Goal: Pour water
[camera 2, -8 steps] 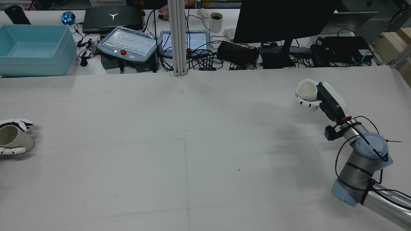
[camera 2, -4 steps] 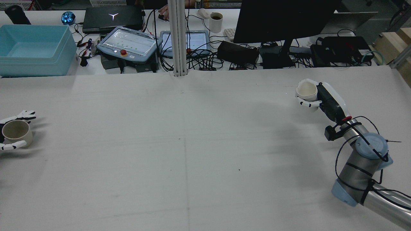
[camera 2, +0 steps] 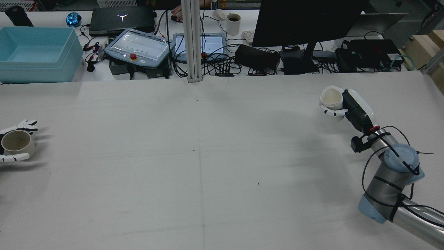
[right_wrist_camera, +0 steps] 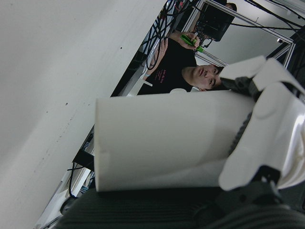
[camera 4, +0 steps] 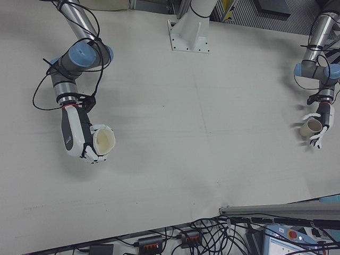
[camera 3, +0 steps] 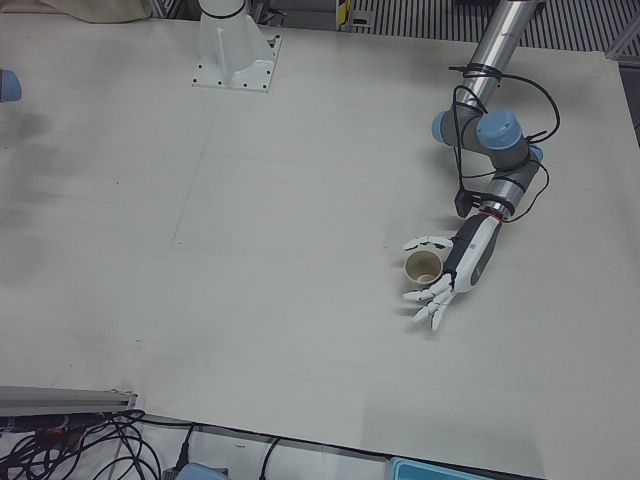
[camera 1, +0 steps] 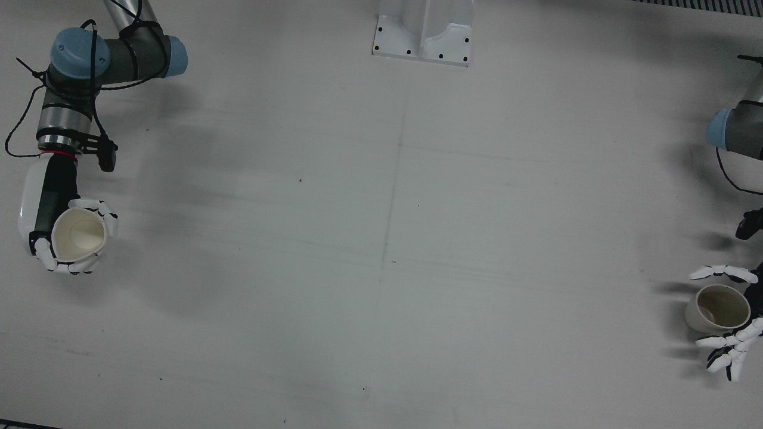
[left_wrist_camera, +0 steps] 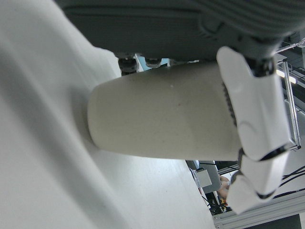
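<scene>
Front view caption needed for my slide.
Right hand grips a white cup; left hand opens around a beige cup.

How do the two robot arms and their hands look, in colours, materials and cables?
Both arms are silver metal tubes with grey joints and light blue caps. Black cables run along them, tied on. A thin red ring sits at each wrist. The right hand and left hand have a black body, a white shell and white segmented fingers with dark joints.

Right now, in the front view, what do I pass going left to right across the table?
Right robot hand wrapped around the white cup → white mounting base at the top edge → beige cup standing on the table, with the left robot hand spread open around it at the far right.
</scene>
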Controlling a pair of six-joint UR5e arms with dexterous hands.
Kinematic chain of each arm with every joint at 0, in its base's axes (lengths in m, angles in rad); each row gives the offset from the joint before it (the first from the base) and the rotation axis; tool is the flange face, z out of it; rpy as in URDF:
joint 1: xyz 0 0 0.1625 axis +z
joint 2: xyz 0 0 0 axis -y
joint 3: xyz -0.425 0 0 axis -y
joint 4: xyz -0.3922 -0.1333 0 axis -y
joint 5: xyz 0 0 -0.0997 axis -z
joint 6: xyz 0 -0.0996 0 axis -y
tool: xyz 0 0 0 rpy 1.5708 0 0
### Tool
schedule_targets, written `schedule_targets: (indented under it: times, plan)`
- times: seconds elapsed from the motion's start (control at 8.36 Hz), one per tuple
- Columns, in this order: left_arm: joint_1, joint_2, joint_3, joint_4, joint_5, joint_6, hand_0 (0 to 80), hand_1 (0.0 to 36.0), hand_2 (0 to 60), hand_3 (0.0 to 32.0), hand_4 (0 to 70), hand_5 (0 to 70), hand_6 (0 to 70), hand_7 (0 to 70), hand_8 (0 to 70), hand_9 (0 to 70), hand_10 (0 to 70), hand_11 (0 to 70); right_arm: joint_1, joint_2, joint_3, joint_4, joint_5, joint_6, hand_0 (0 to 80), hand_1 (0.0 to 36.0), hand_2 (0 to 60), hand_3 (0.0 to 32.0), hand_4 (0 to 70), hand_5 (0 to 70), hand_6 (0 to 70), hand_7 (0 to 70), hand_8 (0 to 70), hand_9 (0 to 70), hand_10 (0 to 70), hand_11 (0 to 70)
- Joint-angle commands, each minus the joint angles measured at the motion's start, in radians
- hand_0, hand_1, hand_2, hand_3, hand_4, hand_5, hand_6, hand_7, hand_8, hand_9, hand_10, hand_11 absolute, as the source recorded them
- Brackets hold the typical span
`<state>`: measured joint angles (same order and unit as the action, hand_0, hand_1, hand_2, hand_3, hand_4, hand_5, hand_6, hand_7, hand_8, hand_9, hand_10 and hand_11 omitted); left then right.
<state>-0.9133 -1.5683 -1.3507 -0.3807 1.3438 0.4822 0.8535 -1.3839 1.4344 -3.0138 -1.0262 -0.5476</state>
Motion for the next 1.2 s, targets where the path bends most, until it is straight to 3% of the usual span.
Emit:
schedule_targets:
  times: [0.0, 0.48, 0.6, 0.72, 0.84, 0.96, 1.08]
  plan:
    - [-0.006, 0.008, 0.034, -0.024, 0.000, -0.008, 51.1, 21.1, 24.8, 0.0, 27.3, 18.4, 10.6, 8.9, 1.1, 0.3, 8.3, 13.6, 0.001, 0.000, 0.000, 0.000, 0.000, 0.001, 46.4, 14.6, 46.6, 0.0, 24.9, 58.6, 54.8, 44.9, 47.1, 59.9, 41.6, 58.9]
    - [-0.007, 0.018, 0.039, -0.040, -0.002, -0.014, 51.7, 21.7, 23.8, 0.0, 24.9, 13.7, 8.9, 5.9, 0.7, 0.0, 7.9, 13.2, 0.009, 0.000, 0.001, 0.000, 0.000, 0.002, 46.3, 14.6, 46.3, 0.0, 25.4, 58.7, 55.0, 45.2, 47.1, 60.0, 41.5, 58.7]
    - [-0.007, 0.017, 0.039, -0.044, -0.002, -0.014, 52.0, 22.2, 23.8, 0.0, 23.4, 10.0, 8.3, 5.2, 0.6, 0.0, 7.6, 12.8, 0.013, -0.001, 0.000, 0.001, 0.000, 0.002, 46.3, 14.6, 46.4, 0.0, 25.1, 58.8, 54.9, 45.2, 47.1, 60.0, 41.5, 58.7]
    - [-0.007, 0.016, 0.036, -0.058, -0.002, -0.016, 52.6, 23.2, 22.3, 0.0, 16.5, 0.3, 8.2, 5.8, 0.6, 0.0, 6.9, 12.2, 0.018, -0.001, 0.000, 0.001, 0.000, 0.002, 46.3, 14.7, 46.7, 0.0, 25.2, 58.9, 54.9, 45.2, 47.2, 60.0, 41.5, 58.7]
    - [-0.009, 0.016, 0.036, -0.079, -0.002, -0.031, 54.1, 24.2, 16.8, 5.6, 4.2, 0.0, 4.6, 2.0, 0.0, 0.0, 5.2, 10.2, 0.025, 0.000, 0.000, 0.001, 0.000, 0.003, 46.3, 14.7, 46.8, 0.0, 25.6, 58.7, 55.0, 45.3, 47.2, 60.1, 41.6, 58.9]
    - [-0.015, 0.016, 0.036, -0.078, -0.003, -0.043, 54.8, 22.7, 8.4, 10.8, 0.6, 0.0, 1.4, 0.0, 0.0, 0.0, 2.8, 6.5, 0.025, 0.000, 0.000, 0.001, 0.000, 0.003, 46.3, 14.5, 46.8, 0.0, 26.1, 58.6, 55.2, 45.4, 47.5, 60.4, 42.0, 59.4]
    - [-0.016, 0.014, 0.041, -0.076, -0.003, -0.042, 59.9, 22.2, 0.0, 13.0, 0.2, 0.0, 0.0, 0.0, 0.0, 0.0, 1.0, 4.1, 0.022, -0.001, 0.000, 0.001, 0.000, 0.002, 46.4, 14.6, 46.9, 0.0, 26.3, 58.9, 55.2, 45.5, 47.4, 60.4, 41.9, 59.2]
